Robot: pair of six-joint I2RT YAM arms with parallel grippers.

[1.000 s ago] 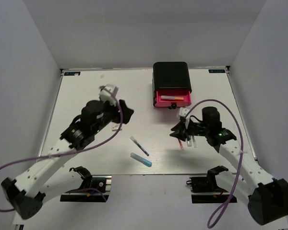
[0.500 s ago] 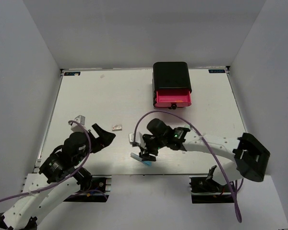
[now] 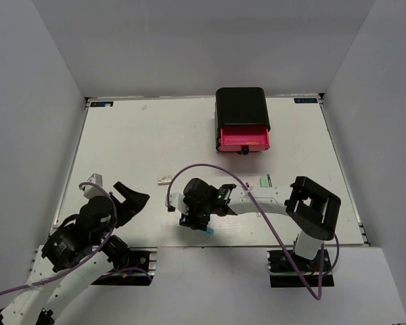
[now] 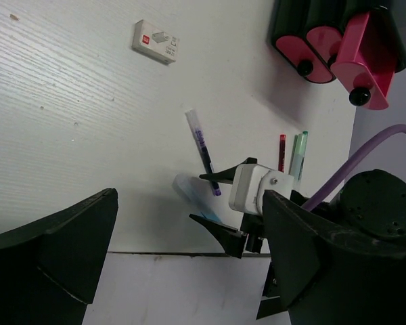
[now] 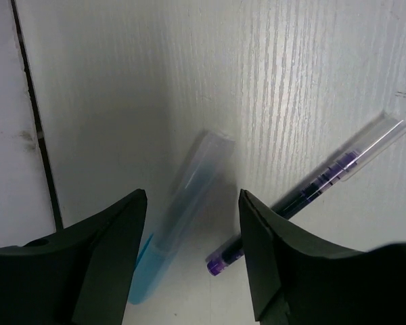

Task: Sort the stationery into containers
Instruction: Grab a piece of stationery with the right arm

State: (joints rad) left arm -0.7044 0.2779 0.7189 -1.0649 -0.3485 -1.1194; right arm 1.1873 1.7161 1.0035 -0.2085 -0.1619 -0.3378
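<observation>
Between right fingers (image 5: 74, 271), light blue marker (image 5: 179, 217)

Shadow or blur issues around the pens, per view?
Right wrist: a shadow dims the light blue marker; dark blue pen lit and crisp; right gripper soft and black near the lens. Left wrist: table sharp, left gripper a blurred silhouette. Top external: even light; the right gripper hides most of both.

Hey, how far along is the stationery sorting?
Done: one pink drawer of the black cabinet is pulled open; contents unclear. In hand: right gripper's open fingers straddle the light blue marker. Remaining: that marker, the dark blue pen, red pen, green pen and small white block lie on the white table.
</observation>
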